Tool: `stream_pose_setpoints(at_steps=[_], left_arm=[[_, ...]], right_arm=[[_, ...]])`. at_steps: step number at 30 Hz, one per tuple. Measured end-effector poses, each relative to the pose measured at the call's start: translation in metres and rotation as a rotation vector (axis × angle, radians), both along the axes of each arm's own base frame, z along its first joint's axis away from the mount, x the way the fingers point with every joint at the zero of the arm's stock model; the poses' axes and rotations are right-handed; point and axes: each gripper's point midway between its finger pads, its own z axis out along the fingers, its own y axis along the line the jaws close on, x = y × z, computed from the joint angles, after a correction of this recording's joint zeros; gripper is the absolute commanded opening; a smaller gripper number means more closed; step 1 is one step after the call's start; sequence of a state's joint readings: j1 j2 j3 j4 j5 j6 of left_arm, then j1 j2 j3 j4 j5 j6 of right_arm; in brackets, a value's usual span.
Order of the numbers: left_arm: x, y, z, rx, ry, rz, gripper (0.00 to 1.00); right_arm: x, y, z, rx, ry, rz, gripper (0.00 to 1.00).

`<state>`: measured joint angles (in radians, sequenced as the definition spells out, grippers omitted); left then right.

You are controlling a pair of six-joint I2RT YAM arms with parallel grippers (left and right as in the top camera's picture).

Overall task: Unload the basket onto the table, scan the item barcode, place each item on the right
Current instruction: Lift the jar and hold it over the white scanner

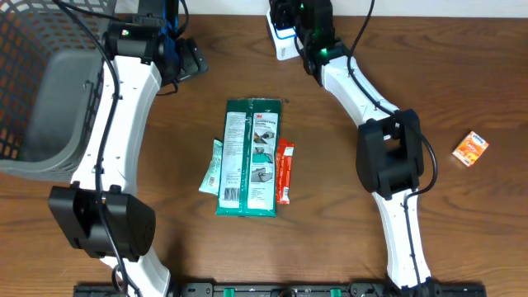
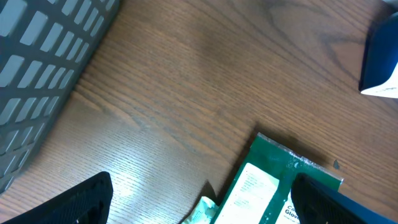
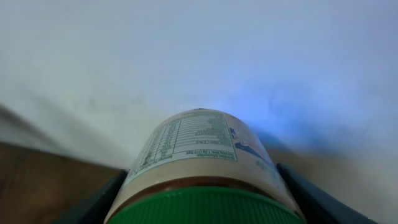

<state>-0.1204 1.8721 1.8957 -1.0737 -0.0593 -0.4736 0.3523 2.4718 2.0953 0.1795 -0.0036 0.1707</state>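
Holding the jar (image 3: pixel 199 149) clamped between my right fingers (image 3: pixel 314 199), I am at the far edge of the tabletop (image 1: pixel 330 247), near its middle, just beside a white and blue device (image 1: pixel 282 43) that I take for the scanner. My left fingers (image 2: pixel 81 199) stand wide apart and hold nothing; they hang near the far end of the green package (image 2: pixel 267 186), which lies in the middle of the tabletop.

What could go wrong, in my judgement: the side turned up to my wrist camera carries the nutrition label (image 3: pixel 186 140), so the barcode may face away from the scanner and not be read. The jar is round and smooth and I seem to grip it close to the green lid (image 3: pixel 205 208), so it could turn or slide in my fingers if I rotate it quickly, and fall onto the tabletop.

I cannot see the barcode in any view. From overhead, the jar is beyond the top edge of the picture. In the right wrist view the bottom of the jar is out of sight, and what is beyond it is only a pale blur with a bluish light.
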Motion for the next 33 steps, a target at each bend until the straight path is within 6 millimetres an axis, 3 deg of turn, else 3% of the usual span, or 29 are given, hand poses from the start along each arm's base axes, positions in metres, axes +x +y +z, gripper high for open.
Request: stream_pose_setpoints(at_steps=[9,18,28,33], left_arm=[[0.0,0.0,0.0,0.0,0.0,0.0,0.91],[0.0,0.0,0.0,0.0,0.0,0.0,0.91],[0.0,0.0,0.0,0.0,0.0,0.0,0.92],[0.0,0.0,0.0,0.0,0.0,0.0,0.92]], right_arm=[[0.007,0.0,0.015,0.034,-0.099,-0.016,0.15],[0.013,0.001,-0.025,0.024,-0.073,-0.019,0.01],[0.013,0.001,-0.026,0.023,-0.068,-0.019,0.02],[0.006,-0.001,-0.035,-0.011,0.031,-0.018,0.02]])
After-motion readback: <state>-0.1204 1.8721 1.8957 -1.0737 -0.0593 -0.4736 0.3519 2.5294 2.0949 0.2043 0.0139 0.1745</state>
